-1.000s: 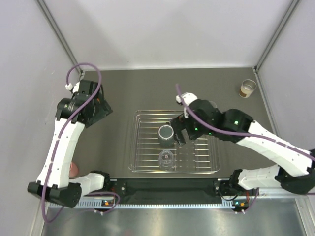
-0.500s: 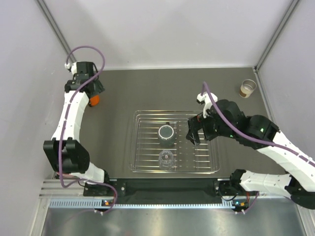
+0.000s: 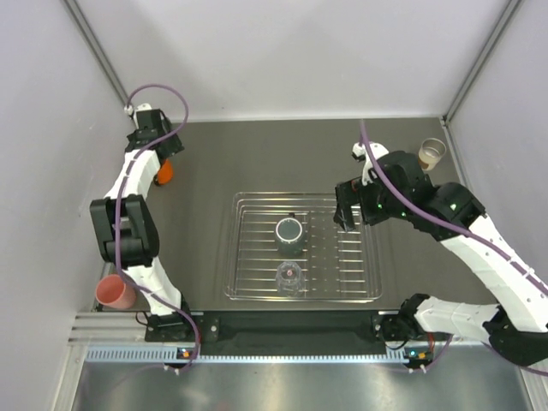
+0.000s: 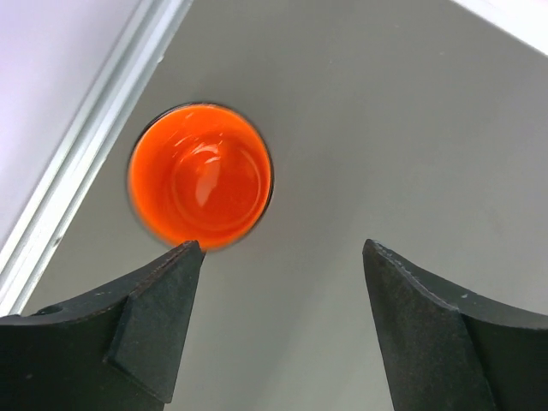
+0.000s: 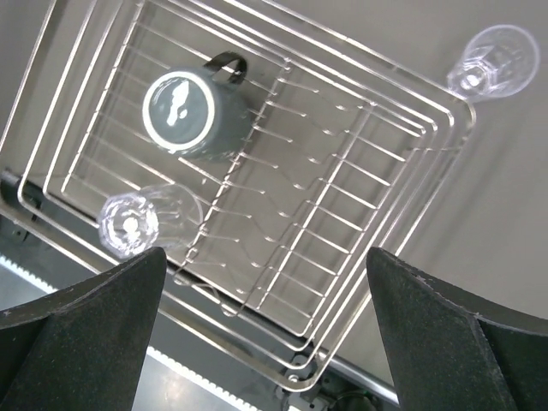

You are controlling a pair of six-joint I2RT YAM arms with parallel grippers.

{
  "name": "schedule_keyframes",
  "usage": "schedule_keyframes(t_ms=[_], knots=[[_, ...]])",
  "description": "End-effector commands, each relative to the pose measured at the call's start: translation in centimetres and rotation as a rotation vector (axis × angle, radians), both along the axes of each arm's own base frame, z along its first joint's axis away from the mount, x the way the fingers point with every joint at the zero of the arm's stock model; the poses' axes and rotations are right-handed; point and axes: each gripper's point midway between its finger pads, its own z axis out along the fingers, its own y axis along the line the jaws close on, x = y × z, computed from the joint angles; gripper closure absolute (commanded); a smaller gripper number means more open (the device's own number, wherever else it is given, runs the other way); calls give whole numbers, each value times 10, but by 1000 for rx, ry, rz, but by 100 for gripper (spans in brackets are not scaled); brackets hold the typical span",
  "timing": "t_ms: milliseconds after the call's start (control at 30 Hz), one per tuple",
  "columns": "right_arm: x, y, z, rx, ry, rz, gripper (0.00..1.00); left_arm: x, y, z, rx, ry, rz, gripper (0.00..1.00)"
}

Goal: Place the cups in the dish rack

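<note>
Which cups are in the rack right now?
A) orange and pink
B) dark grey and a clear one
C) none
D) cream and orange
B: the dark grey cup and a clear cup sit on the bars of the rack, while the orange cup stands out on the table.

We're looking into a robotics lab test cell here: plain white walls (image 3: 291, 51) box in a dark table (image 3: 257, 154), aluminium posts (image 3: 96, 50) climb the far corners, two white robot arms (image 3: 128, 184) trail purple cables (image 3: 159, 86) from a rail (image 3: 291, 353) at the near edge, and a dish rack (image 3: 304, 293) sits mid-table.
</note>
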Motion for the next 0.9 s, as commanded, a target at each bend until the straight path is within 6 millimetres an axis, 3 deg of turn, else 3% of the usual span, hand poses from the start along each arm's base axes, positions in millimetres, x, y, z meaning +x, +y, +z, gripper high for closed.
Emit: schedule_keyframes(t_ms=[0,33,100,233,267,400,500,767,867], knots=[[16,-4,15,6,-29,-10,0,35,10,24,22,-112,-9,21],[19,-3,14,8,-20,-9,0,40,11,11,12,-90,-5,22],[29,-8,11,4,-7,-35,0,48,10,10,-6,-93,8,23],[41,-11,11,5,7,-34,0,53,19,-17,-5,-31,67,25],[44,-13,11,7,13,-42,0,56,21,-15,-3,-31,77,28],[50,-20,12,-6,19,-53,0,49,32,-42,10,68,165,31],[50,-24,12,-12,26,-63,0,52,33,-54,-1,99,175,46],[49,-34,11,-25,35,-74,0,54,33,-71,-18,149,197,50],[51,-35,14,-26,27,-80,0,54,30,-75,-33,160,187,62]])
